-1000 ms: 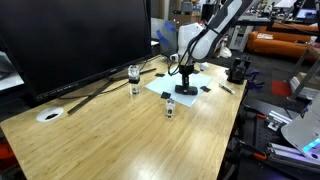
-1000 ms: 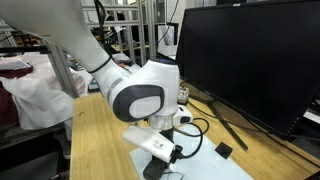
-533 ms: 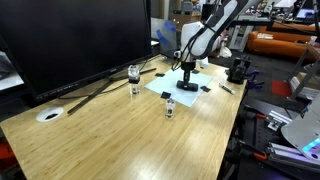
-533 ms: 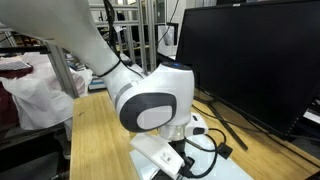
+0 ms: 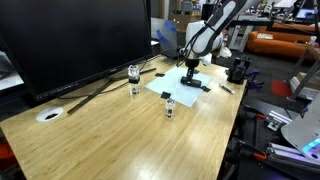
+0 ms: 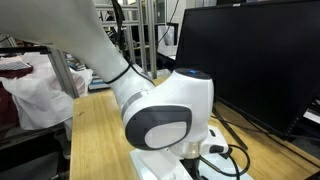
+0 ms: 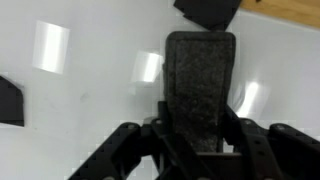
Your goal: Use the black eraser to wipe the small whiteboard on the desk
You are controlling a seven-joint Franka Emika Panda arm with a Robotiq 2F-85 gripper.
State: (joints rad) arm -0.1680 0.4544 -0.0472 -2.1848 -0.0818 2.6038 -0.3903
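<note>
We judge the black eraser (image 7: pixel 200 80) to be a light, stiff block with a felt-like face: grippy, not fragile. Best hold is across its long sides, near the rear. The end effector (image 7: pixel 200 145) is clamped there now, with the eraser jutting forward from between the fingers. It lies on the small whiteboard (image 7: pixel 80 120) directly beneath the end effector; we can't confirm pressure. The thin board may slide on the tabletop (image 5: pixel 120 130). One black square piece (image 7: pixel 8 100) lies to one side, another (image 7: pixel 207 10) just ahead.
</note>
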